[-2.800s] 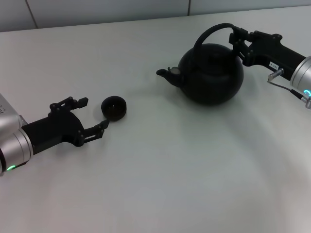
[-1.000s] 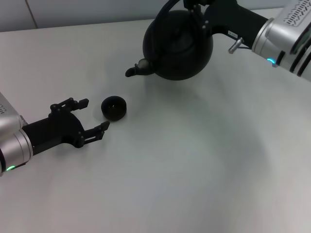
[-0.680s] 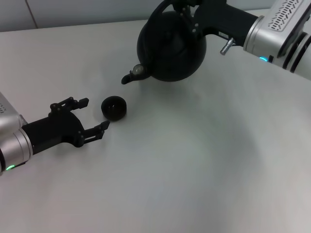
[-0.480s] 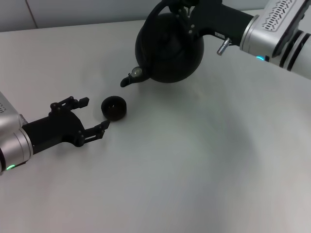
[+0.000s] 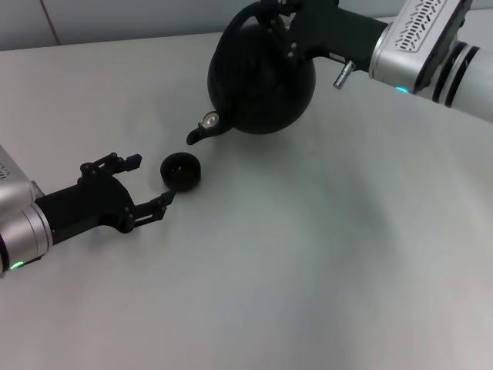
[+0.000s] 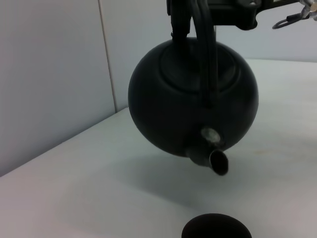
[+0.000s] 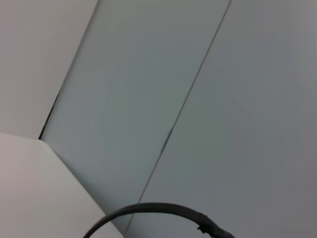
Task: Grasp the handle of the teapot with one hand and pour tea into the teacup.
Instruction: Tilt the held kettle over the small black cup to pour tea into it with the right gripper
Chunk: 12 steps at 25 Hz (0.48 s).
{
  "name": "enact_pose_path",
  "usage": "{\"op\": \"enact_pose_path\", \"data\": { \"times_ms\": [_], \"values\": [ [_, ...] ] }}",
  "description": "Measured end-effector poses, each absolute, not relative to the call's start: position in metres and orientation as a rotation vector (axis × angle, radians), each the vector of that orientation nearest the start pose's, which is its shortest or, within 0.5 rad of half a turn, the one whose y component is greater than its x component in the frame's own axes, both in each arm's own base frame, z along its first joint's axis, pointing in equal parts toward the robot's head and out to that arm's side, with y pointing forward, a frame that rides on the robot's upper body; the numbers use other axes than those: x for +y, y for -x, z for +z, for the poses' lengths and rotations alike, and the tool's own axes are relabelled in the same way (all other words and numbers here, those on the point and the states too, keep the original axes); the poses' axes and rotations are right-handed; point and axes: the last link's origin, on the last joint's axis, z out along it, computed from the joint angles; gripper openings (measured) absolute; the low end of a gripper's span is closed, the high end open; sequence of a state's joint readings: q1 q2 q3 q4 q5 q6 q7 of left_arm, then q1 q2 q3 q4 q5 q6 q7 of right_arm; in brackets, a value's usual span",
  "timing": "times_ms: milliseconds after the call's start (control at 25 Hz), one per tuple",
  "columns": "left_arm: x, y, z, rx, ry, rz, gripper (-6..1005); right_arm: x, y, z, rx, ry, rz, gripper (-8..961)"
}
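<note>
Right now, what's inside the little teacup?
Nothing I can make out: the teacup looks dark and empty from above, though its black bottom hides detail. No tea is leaving the teapot spout yet.

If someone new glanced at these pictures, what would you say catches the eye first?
The big black teapot stands out first: it hangs in the air, tipped spout-down, held by its handle in the right gripper at the far middle of the table. Below and just left of the spout sits the small dark teacup. The left gripper rests open beside the cup, near the table's left edge.
</note>
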State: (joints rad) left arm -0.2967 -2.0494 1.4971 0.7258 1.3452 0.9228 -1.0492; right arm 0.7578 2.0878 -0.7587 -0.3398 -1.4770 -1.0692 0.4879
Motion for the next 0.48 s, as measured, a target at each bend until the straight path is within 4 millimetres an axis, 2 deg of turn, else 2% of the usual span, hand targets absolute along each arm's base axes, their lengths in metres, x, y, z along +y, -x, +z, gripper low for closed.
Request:
{"op": "enact_pose_path", "data": {
  "times_ms": [480],
  "values": [
    [0.3207, 0.2825, -0.0580, -0.345, 2.541, -0.407, 808, 0.4262, -0.2050, -0.0281, -0.157, 2.271, 0.517, 101]
  ]
}}
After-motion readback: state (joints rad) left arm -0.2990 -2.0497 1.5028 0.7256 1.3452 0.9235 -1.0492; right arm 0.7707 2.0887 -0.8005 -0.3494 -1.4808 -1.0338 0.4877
